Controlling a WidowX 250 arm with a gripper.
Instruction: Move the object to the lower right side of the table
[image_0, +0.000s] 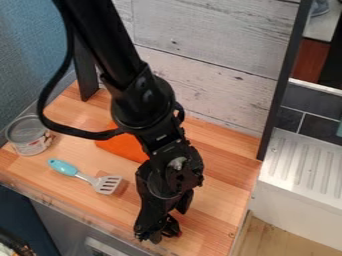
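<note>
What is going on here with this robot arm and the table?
A black robot arm leans over the wooden table, with its hand down by the front edge. I cannot tell if the hand holds anything. The spatula lies to the left of the hand, the can stands at the far left, and something orange is partly hidden by the arm. The job is to move an object to the lower right side; which one is not clear.
</note>
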